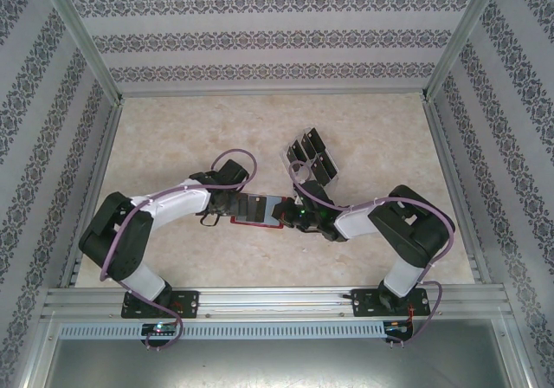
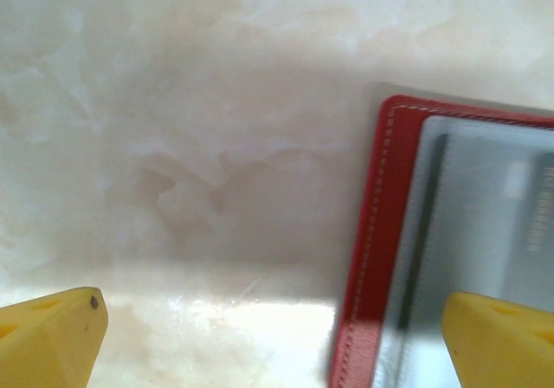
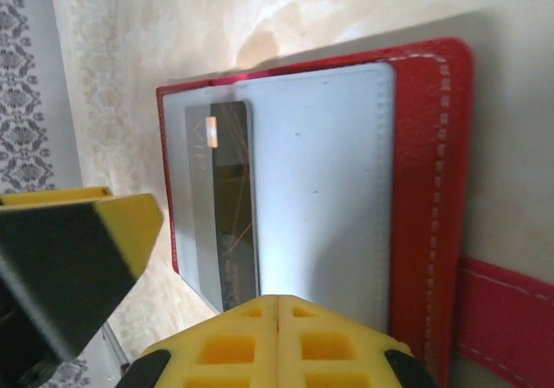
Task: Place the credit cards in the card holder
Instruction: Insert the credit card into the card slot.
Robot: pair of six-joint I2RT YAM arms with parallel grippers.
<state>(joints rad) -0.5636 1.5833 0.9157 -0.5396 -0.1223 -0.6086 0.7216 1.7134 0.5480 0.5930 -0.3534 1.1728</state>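
Red leather-like skin covered the wallet (image 3: 428, 189). It lay open and flat on the table (image 1: 173, 137), near the front, right between the two grippers. Its inside was grey, with pockets. One dark card (image 3: 232, 206) lay along the grey pocket by the wallet's outer edge. I could not tell how far in it was. More black cards (image 1: 310, 156) stood in a clear rack (image 1: 289, 157) just behind the wallet, a bit to the right.

The cards looked thin, stiff, light and smooth. I think one would slip easily, so it should be pinched by a short edge. That leaves the long part free to slide into a pocket. In the rack, the top edge that sticks up is the place to grab. The wallet looked soft, bendy and light. I think it would slide or fold up if pushed. Something should press on its red rim while a card goes in.

No words but "VIP" on the card could be read. The card had one small light patch near its end, too blurry to make out. The wallet showed no name, just pale stitches and a red strap (image 3: 502, 310).

The left gripper (image 2: 273, 340) was spread wide and held nothing. One yellow finger (image 2: 498, 340) was over the grey inside of the wallet, and the other was over bare table. The right gripper (image 1: 294, 216) was at the wallet's right end, clenched tight. I saw nothing between its fingers.
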